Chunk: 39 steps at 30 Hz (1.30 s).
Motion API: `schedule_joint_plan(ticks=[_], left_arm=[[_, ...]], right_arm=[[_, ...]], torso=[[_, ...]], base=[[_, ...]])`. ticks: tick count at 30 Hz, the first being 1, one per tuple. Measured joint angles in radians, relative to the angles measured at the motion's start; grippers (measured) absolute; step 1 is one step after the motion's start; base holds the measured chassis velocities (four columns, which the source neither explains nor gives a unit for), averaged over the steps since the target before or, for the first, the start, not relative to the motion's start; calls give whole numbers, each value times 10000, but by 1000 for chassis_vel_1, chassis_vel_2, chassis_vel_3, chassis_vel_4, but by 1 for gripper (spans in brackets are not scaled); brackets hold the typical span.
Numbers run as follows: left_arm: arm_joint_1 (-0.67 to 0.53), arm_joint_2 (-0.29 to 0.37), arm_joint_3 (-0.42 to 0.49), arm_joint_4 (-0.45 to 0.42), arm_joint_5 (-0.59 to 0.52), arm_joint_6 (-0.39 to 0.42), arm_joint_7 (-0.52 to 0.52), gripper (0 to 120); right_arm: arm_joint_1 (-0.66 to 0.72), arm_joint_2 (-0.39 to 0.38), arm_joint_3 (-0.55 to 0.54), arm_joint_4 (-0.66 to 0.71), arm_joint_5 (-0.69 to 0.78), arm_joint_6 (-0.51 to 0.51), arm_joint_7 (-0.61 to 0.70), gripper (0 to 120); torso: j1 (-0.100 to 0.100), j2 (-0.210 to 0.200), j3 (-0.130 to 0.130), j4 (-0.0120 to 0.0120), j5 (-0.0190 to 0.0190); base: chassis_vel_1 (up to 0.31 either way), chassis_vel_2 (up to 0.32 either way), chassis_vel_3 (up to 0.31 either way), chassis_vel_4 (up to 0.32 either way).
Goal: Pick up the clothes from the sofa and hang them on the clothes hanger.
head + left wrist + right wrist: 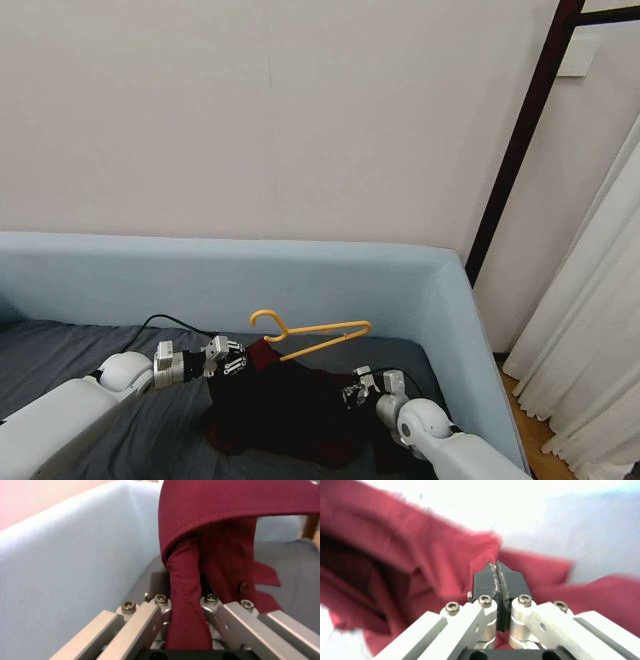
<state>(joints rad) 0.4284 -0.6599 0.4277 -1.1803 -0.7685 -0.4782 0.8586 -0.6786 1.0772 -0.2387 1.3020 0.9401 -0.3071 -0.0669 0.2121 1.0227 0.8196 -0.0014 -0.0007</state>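
My left hand (232,362) and right hand (352,390) each pinch an edge of the dark red fabric shirt (290,412), likely light and floppy.

Setting: home interior, prob. a living rm or bedroom. Evidence: pale blue upholstered sofa (300,280) w/ dark grey seat, backed against a plain off-white wall (250,110). Right of it are a white full-length curtain (590,330), a dark wood post (515,150) running up the wall, and a strip of wood floor (515,395) betw. sofa and curtain. Household items too: a dark red shirt (290,410) on the seat, w/ a yellow hanger (310,335) at its collar.
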Motion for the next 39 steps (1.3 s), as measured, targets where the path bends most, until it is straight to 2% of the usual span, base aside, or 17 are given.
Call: schedule_joint_plan(ticks=[3, 7, 8, 13, 19, 24, 31, 33, 35, 39], left_arm=[[-51, 112, -4, -82, -114, -135, 364, 1], [-130, 464, -57, -349, -347, -178, 896, 1], [-130, 464, -57, -349, -347, -178, 896, 1], [-241, 867, -192, -573, -120, -180, 1509, 1], [-241, 1087, -343, -703, 204, -164, 1535, 1], [-251, 1220, -522, -810, 612, -66, 1345, 1], [-290, 1328, -642, -893, 976, 108, 976, 1], [-307, 1360, -656, -936, 1138, 191, 746, 1], [-371, 1381, -629, -979, 1494, 335, 9, 1], [-537, 1384, -448, -1023, 1646, 542, -312, 1]], right_arm=[[58, -339, 202, 293, 297, 2, 177, 0], [255, -1283, 648, 1061, 966, -31, 493, 0], [255, -1283, 648, 1061, 966, -31, 493, 0], [250, -2316, 1095, 2171, 1554, -134, 756, 0], [258, -3039, 1324, 3142, 2019, -247, 934, 0], [307, -3554, 1604, 4138, 2539, -354, 1280, 0], [482, -3916, 1716, 4815, 2956, -424, 1493, 0], [500, -4037, 1760, 5068, 3053, -427, 1525, 0], [520, -4236, 1877, 5614, 3288, -426, 1642, 0], [665, -4428, 1922, 6320, 3654, -425, 1873, 0]], torso=[[-1, 0, 0, -1, 1], [0, 1, 1, 3, 0], [0, 1, 1, 3, 0], [0, 1, 0, 1, 0], [0, 1, 0, 1, 0], [0, 1, 0, 1, -2], [-1, 1, 0, 3, -1], [0, 1, 0, 2, 1], [-1, 1, 0, 2, -1], [-1, 1, 0, 1, -2]], base=[[0, 0, 0, 0], [0, 0, 0, 0], [0, 0, 0, 0], [0, 0, 0, 0], [0, 0, 0, 0], [0, 0, 0, 0], [0, 0, 0, 0], [0, 0, 0, 0], [0, 0, 0, 0], [0, 0, 0, 0]])
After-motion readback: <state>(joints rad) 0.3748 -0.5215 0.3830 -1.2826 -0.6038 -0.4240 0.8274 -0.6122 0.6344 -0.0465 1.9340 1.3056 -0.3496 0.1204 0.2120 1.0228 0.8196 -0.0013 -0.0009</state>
